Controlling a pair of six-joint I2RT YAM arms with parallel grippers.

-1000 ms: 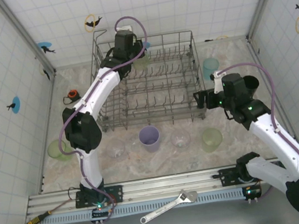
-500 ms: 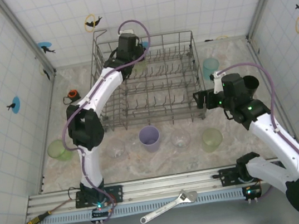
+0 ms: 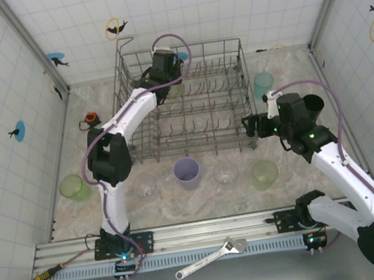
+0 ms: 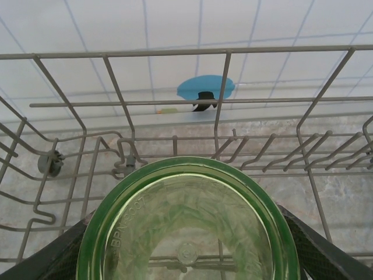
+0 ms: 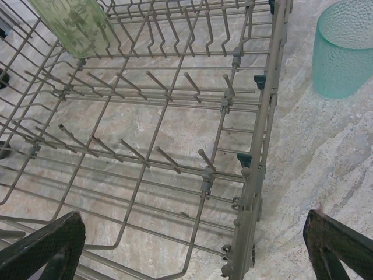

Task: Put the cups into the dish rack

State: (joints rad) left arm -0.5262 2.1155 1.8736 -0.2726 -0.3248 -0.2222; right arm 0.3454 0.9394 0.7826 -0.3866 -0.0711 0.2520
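**As the left arm holds a cup inside the rack: grip and handling**

Where the left gripper (image 4: 186,256) reaches into the far-left part of the large grey wire dish rack (image 4: 175,53), its black fingers (image 4: 49,259) pinch a translucent green plastic tumbler (image 4: 186,224) across the sidewall. The tumbler's embossed base is turned toward the wrist. From the right wrist view the same tumbler (image 5: 73,23) hangs tilted above the upright tines; whether it touches them cannot be told.

The right gripper (image 3: 249,125) hovers just beside the rack's right wall (image 3: 248,95), its fingers spread wide and holding nothing. A textured teal plastic tumbler (image 5: 347,49) stands upright on the marbled table (image 5: 326,163), near that wall. A lavender plastic tumbler (image 3: 187,172) stands in front of the rack.

Such a tumbler is probably light, thin-walled and smooth. It should flex under a hard squeeze and could slip from a weak one. Moderate pressure across the sidewall, near mid-height, looks the safest hold. A drop would likely mean bouncing or rolling, not breakage.
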